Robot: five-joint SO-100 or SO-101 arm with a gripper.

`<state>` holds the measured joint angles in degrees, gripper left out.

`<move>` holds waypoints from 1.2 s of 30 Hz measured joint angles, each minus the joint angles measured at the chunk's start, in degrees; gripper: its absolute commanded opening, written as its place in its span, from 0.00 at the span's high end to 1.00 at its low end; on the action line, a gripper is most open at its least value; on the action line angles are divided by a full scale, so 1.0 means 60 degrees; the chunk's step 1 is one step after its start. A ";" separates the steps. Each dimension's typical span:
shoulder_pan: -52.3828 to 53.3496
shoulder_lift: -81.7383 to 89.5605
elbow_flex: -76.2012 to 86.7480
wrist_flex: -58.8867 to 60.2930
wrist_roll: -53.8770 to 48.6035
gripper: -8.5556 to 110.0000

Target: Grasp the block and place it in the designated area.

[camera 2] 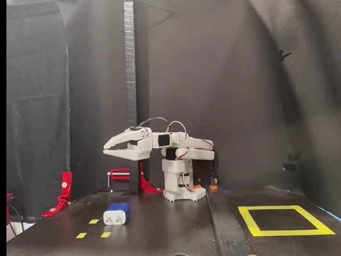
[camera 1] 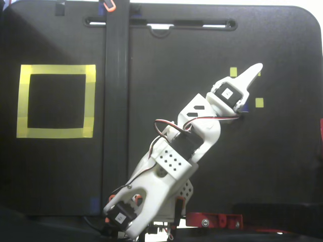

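Observation:
The block [camera 2: 116,214] is dark blue with a white pronged end and lies on the black table among small yellow markers [camera 2: 94,221]. From above, my arm covers it except for a blue sliver [camera 1: 244,108]. My gripper [camera 2: 105,149] hovers well above the block with its fingers slightly apart and nothing between them. In the top-down fixed view the gripper [camera 1: 257,68] points to the upper right, past the block. The designated area [camera 1: 55,69], a yellow tape square, lies far left in that view and at the front right [camera 2: 287,232] in the side view.
A black upright post [camera 2: 129,80] stands behind the arm's base, and a raised black strip [camera 1: 116,101] crosses the table between the arm and the yellow square. Red clamps [camera 2: 65,189] sit at the table edge. Yellow markers [camera 1: 259,102] lie around the block.

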<state>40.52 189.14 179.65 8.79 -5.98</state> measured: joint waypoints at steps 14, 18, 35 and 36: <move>-0.0146 -0.2051 -0.0908 -0.0059 0.0000 0.93; -0.0146 -0.3457 -0.2300 0.0557 0.0000 0.93; -0.0410 -0.8848 -0.7339 0.4966 -0.0806 0.93; -0.0410 -0.9082 -0.7573 0.5229 -0.0820 0.93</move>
<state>38.06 134.65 134.21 40.17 -10.90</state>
